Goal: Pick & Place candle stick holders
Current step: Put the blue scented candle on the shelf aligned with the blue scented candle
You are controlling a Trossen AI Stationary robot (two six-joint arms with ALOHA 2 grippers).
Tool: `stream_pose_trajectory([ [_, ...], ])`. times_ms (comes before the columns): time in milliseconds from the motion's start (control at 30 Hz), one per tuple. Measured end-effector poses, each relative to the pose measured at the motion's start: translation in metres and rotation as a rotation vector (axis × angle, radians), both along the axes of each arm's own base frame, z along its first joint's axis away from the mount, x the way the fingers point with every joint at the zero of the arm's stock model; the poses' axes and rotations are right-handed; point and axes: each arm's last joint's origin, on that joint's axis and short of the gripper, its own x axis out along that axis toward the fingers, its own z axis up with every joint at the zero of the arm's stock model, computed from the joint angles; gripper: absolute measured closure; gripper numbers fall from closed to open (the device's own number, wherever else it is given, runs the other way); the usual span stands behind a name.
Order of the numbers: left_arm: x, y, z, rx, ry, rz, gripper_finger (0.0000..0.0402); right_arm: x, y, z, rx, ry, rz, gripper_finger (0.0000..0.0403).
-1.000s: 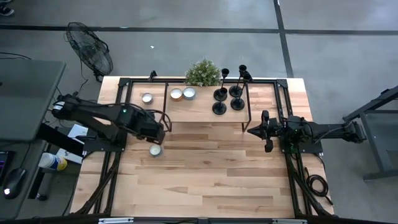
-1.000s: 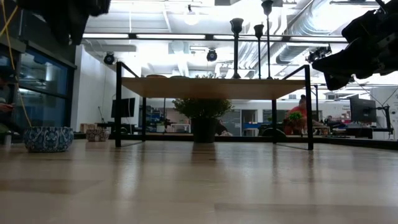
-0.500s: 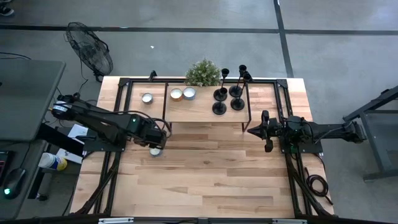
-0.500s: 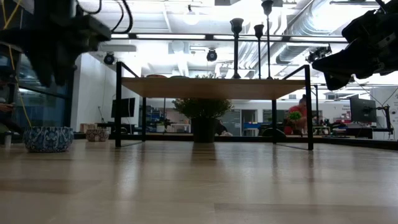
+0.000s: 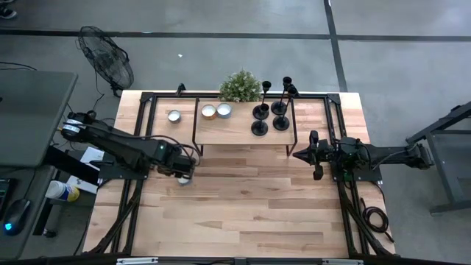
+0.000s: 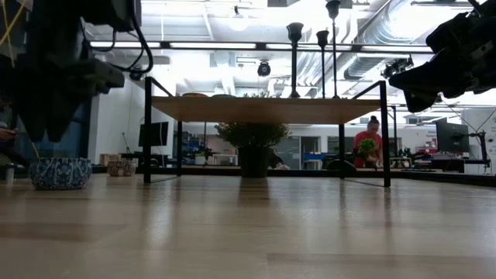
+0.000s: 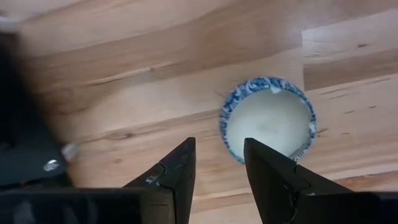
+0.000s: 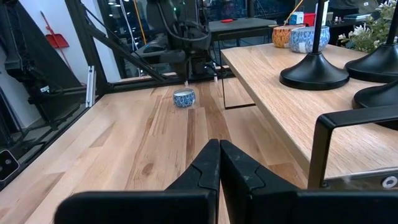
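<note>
Four matte-black candle stick holders (image 5: 271, 110), each a flared round base under a thin stem topped by a small cup, stood clustered on the right end of a low wooden shelf with a black metal frame (image 5: 243, 129), raised over the far side of the light wood table (image 5: 250, 213). In the low view three stems (image 6: 294, 58) rose above the shelf top. Two small bowls (image 5: 215, 111) sat at the left end of that shelf, and a green potted plant (image 5: 240, 86) stood just behind it. Another small candle cup (image 5: 174, 115) rested on the table beside the shelf's left end.

The left claw (image 5: 184, 171) hung directly above a blue-and-white patterned ceramic bowl holding white wax (image 7: 267, 118), which sat on the table in front of the shelf's left leg. Its two dark fingers (image 7: 177, 168) stood parted, gripping nothing, with the bowl's rim showing beyond the gap between the tips. The right claw (image 5: 300, 155) waited above the table near the shelf's right leg, fingers pressed together and empty, pointing across the boards toward the bowl (image 8: 184, 98). A person in a red top (image 6: 367, 142) was visible in the room beyond the table.
</note>
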Motion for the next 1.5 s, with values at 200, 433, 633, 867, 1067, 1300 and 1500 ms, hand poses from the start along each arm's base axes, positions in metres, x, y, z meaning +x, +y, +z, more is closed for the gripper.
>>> stream_pose_trajectory([
  [200,-0.002,0.000,-0.016,-0.006,-0.022,0.008,0.0270,0.000,0.000,0.000,0.000,0.000,0.000,0.0403],
  [433,-0.004,0.000,-0.021,-0.022,-0.009,0.008,0.0270,0.000,0.000,0.000,0.000,0.000,0.000,0.0403],
  [633,-0.002,0.000,-0.020,-0.027,-0.033,0.008,0.0270,0.000,0.000,0.000,0.000,0.000,0.000,0.0403],
  [867,-0.001,0.000,-0.022,-0.025,-0.027,0.008,0.0270,0.000,0.000,0.000,0.000,0.000,0.000,0.0403],
  [1067,-0.002,0.000,-0.022,-0.026,-0.017,0.010,0.0270,0.000,0.000,0.000,0.000,0.000,0.000,0.0403],
  [1300,0.000,-0.001,-0.024,-0.027,-0.016,0.014,0.0270,0.000,0.000,0.000,0.000,0.000,0.000,0.0403],
  [1500,0.002,-0.001,-0.027,-0.026,-0.006,0.027,0.0270,0.000,0.000,0.000,0.000,0.000,0.000,0.0403],
])
